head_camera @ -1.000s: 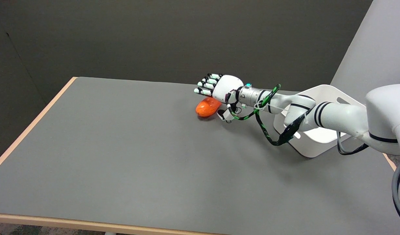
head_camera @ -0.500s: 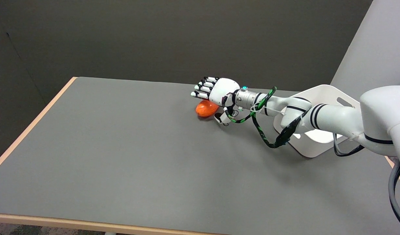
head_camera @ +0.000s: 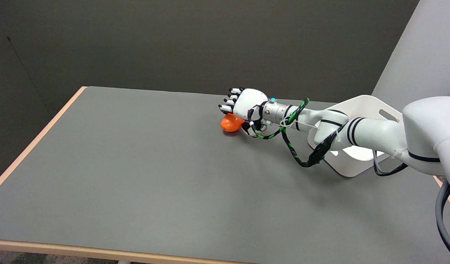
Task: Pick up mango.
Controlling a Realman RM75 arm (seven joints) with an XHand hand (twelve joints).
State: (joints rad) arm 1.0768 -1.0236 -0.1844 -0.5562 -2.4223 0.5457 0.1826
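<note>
The mango (head_camera: 230,123) lies on the grey worktop (head_camera: 136,165), toward the far edge and right of centre. The right hand (head_camera: 245,106) sits directly over it, palm down, covering the fruit's 3 o'clock half; only the 9 o'clock end shows orange. The fingers (head_camera: 229,103) curl down over the top toward 10 o'clock, and the thumb lies low at the near side, around 5 o'clock of the fruit. Whether the grip has closed cannot be told from this view: contact under the palm is hidden, and the fruit appears to rest on the worktop.

Procedure for the grasp, as judged:
1. Close the fingers around the far side and bring the thumb against the near side, so that the fruit is caged from opposite flanks.
2. Seat the palm on the top before tightening; a smooth, rounded body is likely to squirt out toward 9 o'clock under an off-centre squeeze.
3. Lift straight up.

A white basket (head_camera: 357,154) sits near the forearm, at 4 o'clock of the fruit, well apart.
</note>
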